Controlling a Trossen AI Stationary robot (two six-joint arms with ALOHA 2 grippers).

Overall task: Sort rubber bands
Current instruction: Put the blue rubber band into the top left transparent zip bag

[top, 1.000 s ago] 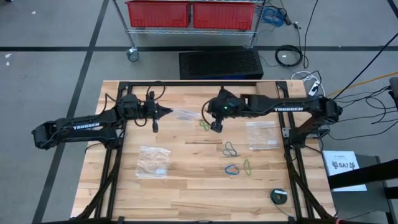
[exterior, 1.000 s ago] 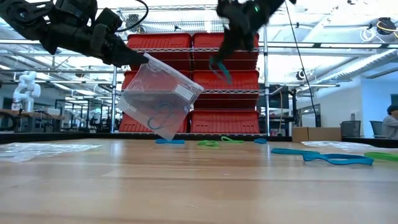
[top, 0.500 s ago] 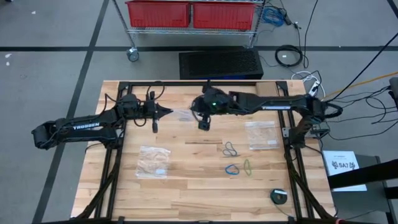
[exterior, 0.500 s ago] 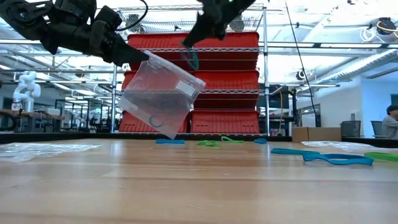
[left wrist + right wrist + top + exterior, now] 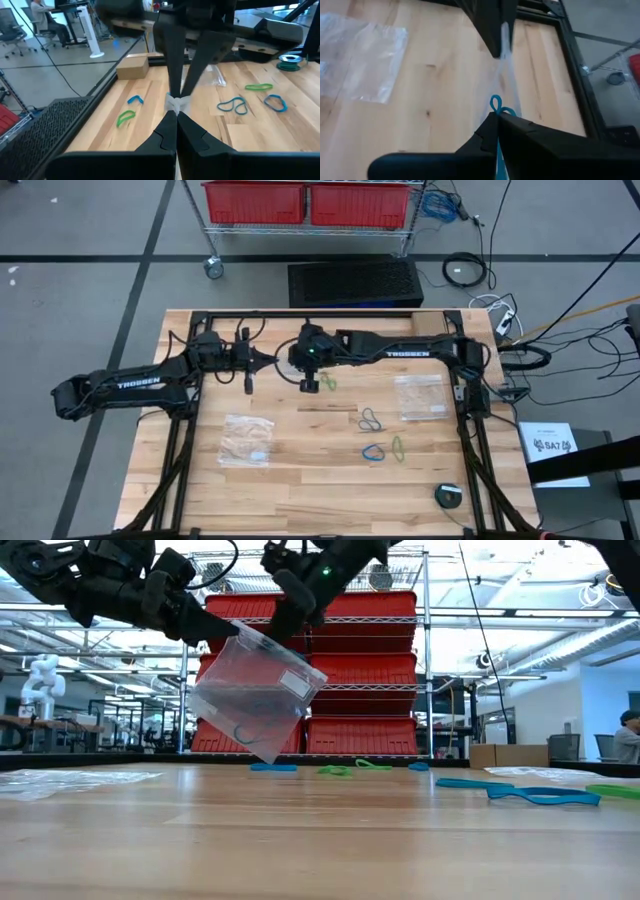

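The right gripper point(image 5: 496, 116) has its fingers pinched shut on a teal rubber band point(image 5: 498, 107), whose loop sticks out just past the fingertips. Directly ahead, almost touching, hangs the clear bag point(image 5: 255, 695), held up off the worktop point(image 5: 300, 480) by the left gripper point(image 5: 175, 111), its fingers clamped on the bag's top edge. The band's long axis appears to point toward the bag's mouth, so the drop likely turns on clearing that rim.

overhead, table-level, two wrist views, sharing table point(image 5: 300, 480)
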